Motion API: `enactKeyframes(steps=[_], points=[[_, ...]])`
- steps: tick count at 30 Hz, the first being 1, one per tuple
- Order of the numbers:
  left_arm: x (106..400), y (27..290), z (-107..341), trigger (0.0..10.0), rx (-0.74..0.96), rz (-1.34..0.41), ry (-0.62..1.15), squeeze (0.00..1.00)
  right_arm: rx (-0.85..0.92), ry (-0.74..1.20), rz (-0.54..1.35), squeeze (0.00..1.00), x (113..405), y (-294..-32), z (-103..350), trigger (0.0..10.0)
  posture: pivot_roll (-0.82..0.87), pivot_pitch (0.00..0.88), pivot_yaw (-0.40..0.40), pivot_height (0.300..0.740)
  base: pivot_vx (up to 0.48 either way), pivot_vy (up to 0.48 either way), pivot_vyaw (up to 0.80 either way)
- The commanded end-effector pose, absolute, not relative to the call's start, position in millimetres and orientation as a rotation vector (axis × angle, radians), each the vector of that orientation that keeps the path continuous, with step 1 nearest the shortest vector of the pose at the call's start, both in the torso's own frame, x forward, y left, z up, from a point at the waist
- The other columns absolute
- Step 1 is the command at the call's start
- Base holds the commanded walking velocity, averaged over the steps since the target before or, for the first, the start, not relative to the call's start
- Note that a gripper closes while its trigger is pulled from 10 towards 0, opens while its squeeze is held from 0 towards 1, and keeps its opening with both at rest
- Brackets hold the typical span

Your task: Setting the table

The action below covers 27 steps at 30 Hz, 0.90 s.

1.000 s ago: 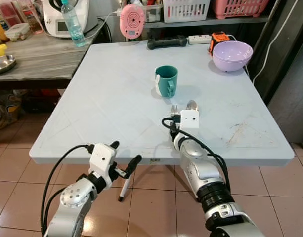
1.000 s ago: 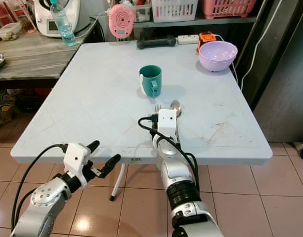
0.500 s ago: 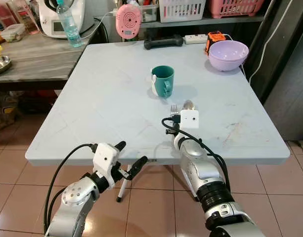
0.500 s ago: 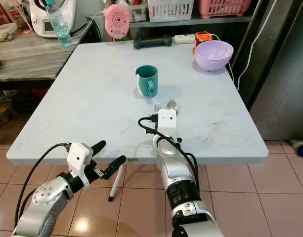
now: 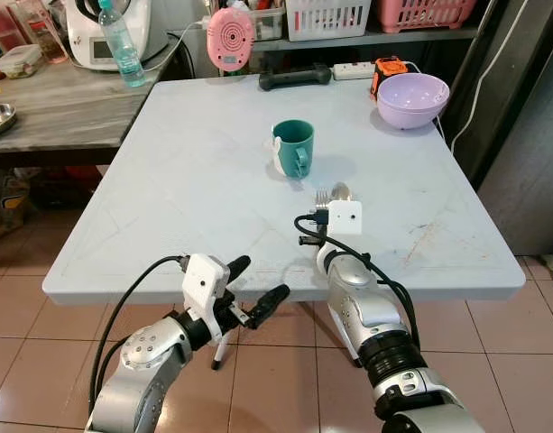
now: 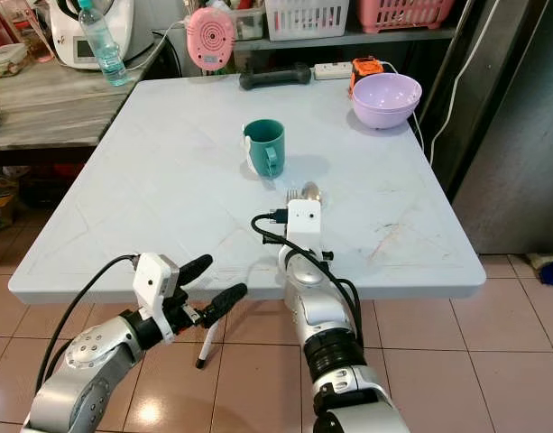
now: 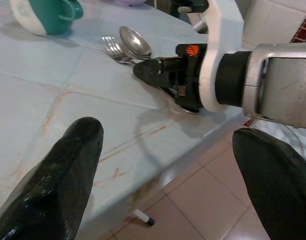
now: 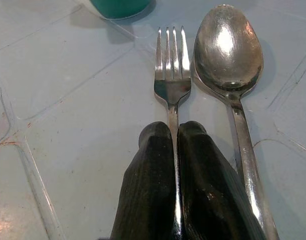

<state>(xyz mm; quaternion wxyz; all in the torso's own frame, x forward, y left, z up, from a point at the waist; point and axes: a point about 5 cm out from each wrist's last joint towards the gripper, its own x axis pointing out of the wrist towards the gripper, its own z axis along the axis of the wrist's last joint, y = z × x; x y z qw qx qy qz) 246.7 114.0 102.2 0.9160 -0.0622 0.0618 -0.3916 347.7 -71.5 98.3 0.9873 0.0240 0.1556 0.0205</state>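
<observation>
A steel fork (image 8: 171, 75) and a spoon (image 8: 227, 45) lie side by side on the pale blue table (image 5: 186, 198), just in front of a green mug (image 5: 293, 149). My right gripper (image 8: 173, 131) is shut on the fork's handle, low on the table, and the wrist's white housing (image 5: 345, 216) covers it from above. The fork's tines (image 5: 320, 195) and the spoon's bowl (image 5: 342, 190) stick out past that housing. My left gripper (image 5: 258, 278) is open with nothing in it, level with the table's front edge and left of the right arm. A purple bowl (image 5: 412, 99) stands at the far right corner.
A wooden side table (image 5: 59, 99) at the left carries a water bottle (image 5: 119, 45), a white appliance and a steel bowl. Along the far edge are a pink fan (image 5: 231, 38), a black bar (image 5: 294, 78) and an orange device (image 5: 390, 67). Tiled floor lies below.
The camera has shifted a little. My left gripper has come up and to the right, nearer the table's front edge. The right gripper stays shut on the fork.
</observation>
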Motion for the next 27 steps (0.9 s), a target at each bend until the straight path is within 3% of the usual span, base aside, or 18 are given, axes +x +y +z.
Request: enactKeyframes(steps=[1,12,18,22,27], points=[[244,114,104,10.0,-0.126,-0.829,0.135,0.0,0.053,0.443,0.063,0.0,337,-65,73,0.0,-0.07,0.086,0.086,0.74,0.0,0.0,0.0],[244,114,105,10.0,-0.131,-0.838,0.162,0.0,0.072,0.391,0.103,0.0,343,-61,84,0.0,-0.07,0.078,0.08,0.74,0.0,0.0,0.0],[265,125,108,10.0,-0.089,-0.678,0.109,0.0,0.026,0.281,0.132,0.0,346,-65,102,0.0,-0.08,0.057,0.072,0.74,0.0,0.0,0.0],[284,142,110,10.0,-0.084,-0.475,0.063,0.0,0.007,0.105,0.161,0.0,344,-74,132,0.0,-0.08,0.043,0.063,0.74,0.0,0.0,0.0],[290,149,110,10.0,-0.085,-0.394,0.054,0.0,-0.006,0.018,0.163,0.0,337,-85,145,0.0,-0.09,0.035,0.061,0.74,0.0,0.0,0.0]])
